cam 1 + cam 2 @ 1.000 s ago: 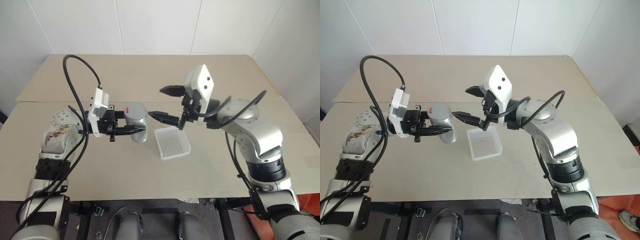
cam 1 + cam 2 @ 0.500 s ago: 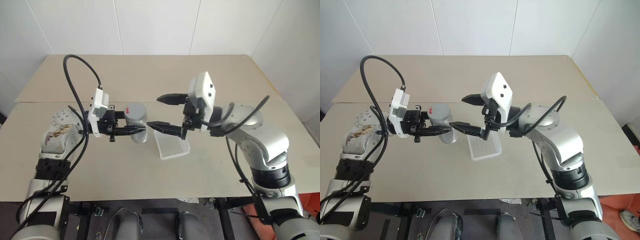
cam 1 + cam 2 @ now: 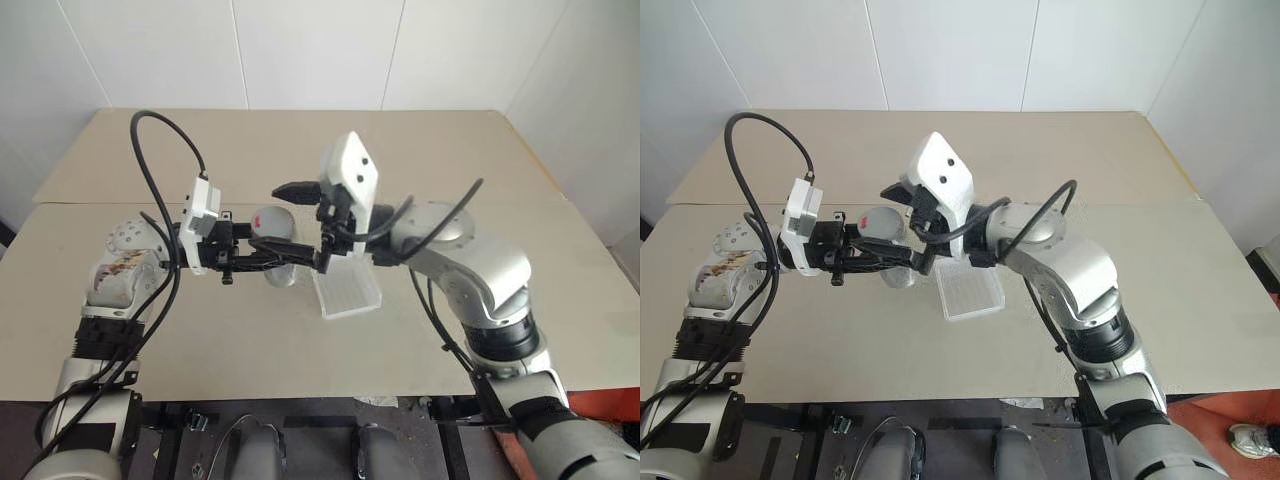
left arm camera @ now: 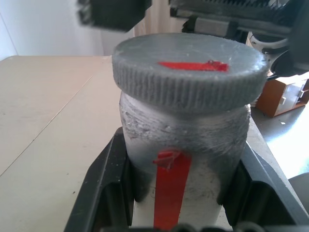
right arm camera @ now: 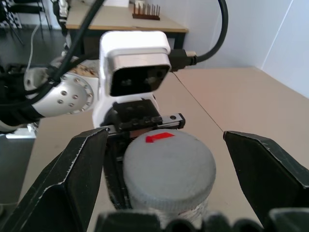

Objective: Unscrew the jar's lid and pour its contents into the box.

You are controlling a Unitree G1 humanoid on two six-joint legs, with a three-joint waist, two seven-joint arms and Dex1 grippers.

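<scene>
Grey lid (image 5: 169, 162) sits between the open right pincer's (image 5: 169, 188) fingers.

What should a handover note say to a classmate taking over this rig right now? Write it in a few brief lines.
Left gripper: shut on the jar, held upright above the table.
Right gripper: open, its fingers on either side of the lid, not gripping it yet.
Lid: on the jar, a red mark on top.
Box: on the table beside the jar, nothing seen in it.
Done: jar picked up, right gripper lined up on the lid.
Left: close on the lid, unscrew it, pour the contents into the box.
</scene>
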